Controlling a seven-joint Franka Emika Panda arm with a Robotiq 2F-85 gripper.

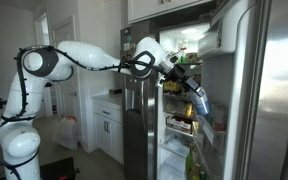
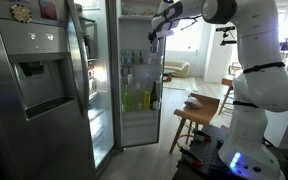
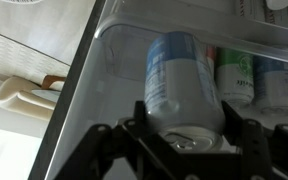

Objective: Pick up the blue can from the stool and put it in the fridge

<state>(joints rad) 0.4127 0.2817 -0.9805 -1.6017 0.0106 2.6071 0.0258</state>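
My gripper [image 3: 189,128] is shut on the blue can [image 3: 184,80], with a finger on each side near its silver top. In an exterior view the gripper [image 1: 184,85] holds the blue can [image 1: 201,101] inside the open fridge [image 1: 274,90], in front of the lit shelves. In an exterior view the gripper [image 2: 156,30] reaches into the upper part of the fridge [image 2: 34,80], and the can is too small to make out there. In the wrist view the can sits close to a clear shelf bin [image 3: 124,45].
The wooden stool [image 2: 199,108] stands beside the robot base. Bottles fill the door bins [image 2: 136,95], and other containers [image 3: 239,80] sit just right of the can. White cabinets [image 1: 109,120] and a white bag [image 1: 66,130] are behind the arm.
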